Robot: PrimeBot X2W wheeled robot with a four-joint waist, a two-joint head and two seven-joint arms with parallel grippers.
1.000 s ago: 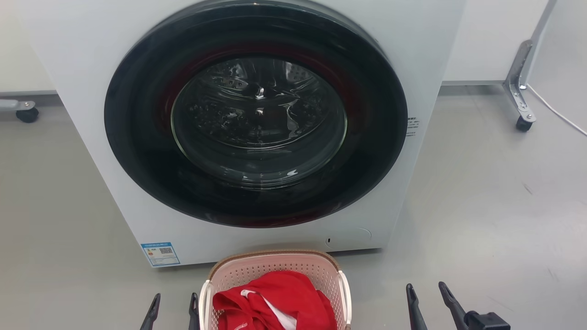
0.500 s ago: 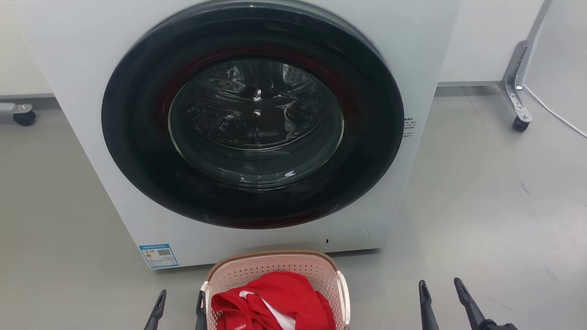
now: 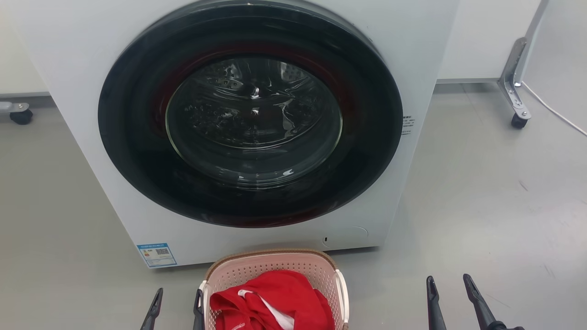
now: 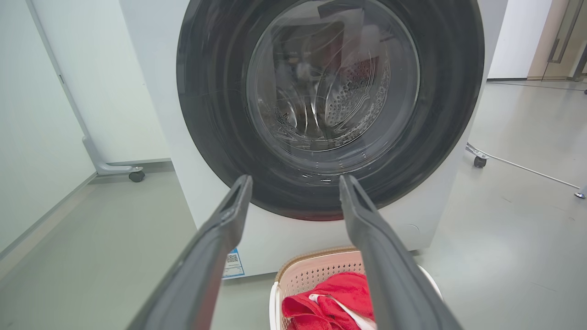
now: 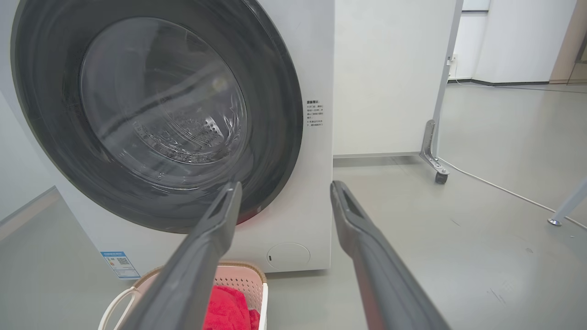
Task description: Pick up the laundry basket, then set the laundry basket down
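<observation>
The laundry basket (image 3: 275,265) is pale pink and perforated, with a brown rim and white side handles. It stands on the floor just in front of the washing machine and holds a red cloth (image 3: 279,298). My left gripper (image 3: 179,293) is open at the basket's left side, its inner finger close beside the left handle. My right gripper (image 3: 448,279) is open over bare floor, well to the right of the basket. The left wrist view has the open left gripper (image 4: 296,179) above the basket (image 4: 312,275). The right wrist view has the open right gripper (image 5: 285,185) with the basket (image 5: 238,277) at its lower left.
A white washing machine (image 3: 91,91) with its round dark door (image 3: 257,123) shut rises directly behind the basket. Panel legs on casters stand at the back right (image 3: 516,98) and back left (image 3: 18,112). A white cable (image 3: 555,112) runs along the floor at the right.
My right gripper has moved to the right, farther from the basket. The head view has shifted slightly. The left gripper and the basket stay about where they were.
</observation>
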